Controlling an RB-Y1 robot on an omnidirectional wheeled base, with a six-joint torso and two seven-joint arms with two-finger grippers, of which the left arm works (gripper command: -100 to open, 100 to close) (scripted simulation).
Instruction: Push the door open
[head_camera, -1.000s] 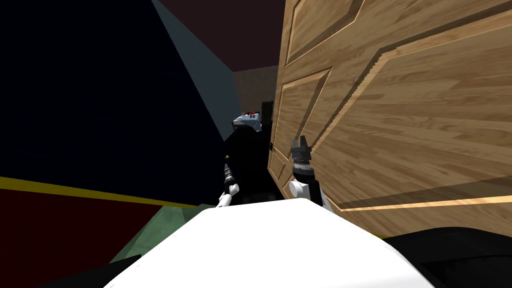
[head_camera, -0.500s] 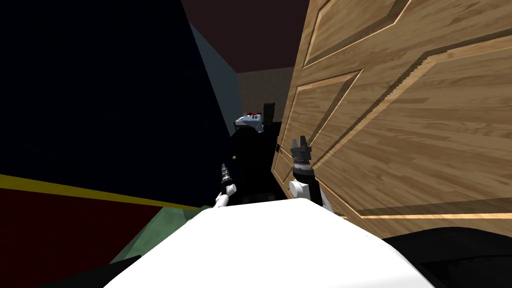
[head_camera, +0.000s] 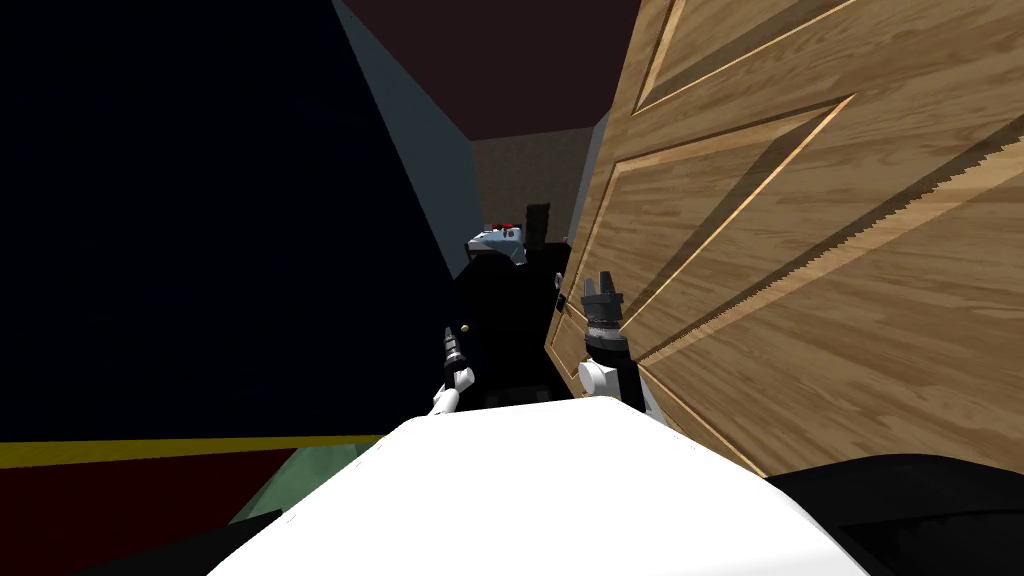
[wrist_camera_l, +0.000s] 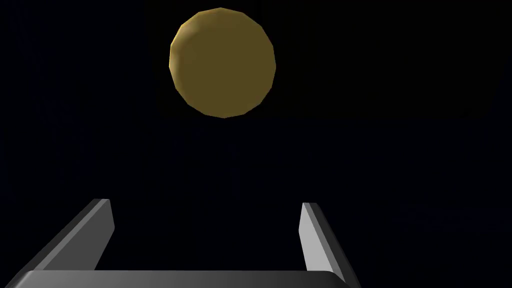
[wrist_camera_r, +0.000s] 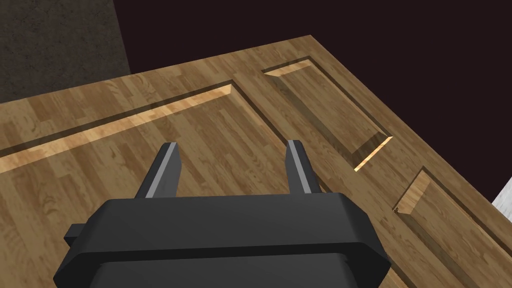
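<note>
The big wooden door (head_camera: 800, 250) fills my right side. The right end effector (wrist_camera_r: 232, 147) is close to its front, with its fingers apart and holding nothing. The left end effector (wrist_camera_l: 205, 202) is open and empty too. It faces a round yellow knob (wrist_camera_l: 222, 62).

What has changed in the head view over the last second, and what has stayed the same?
The wooden door has swung further open, its free edge moving right and widening the gap ahead; the yellow band at left shifted too, so my head camera also moved. Nothing was grasped or released. The right gripper stays open by the door's face, the left gripper open facing a round yellow knob.
</note>
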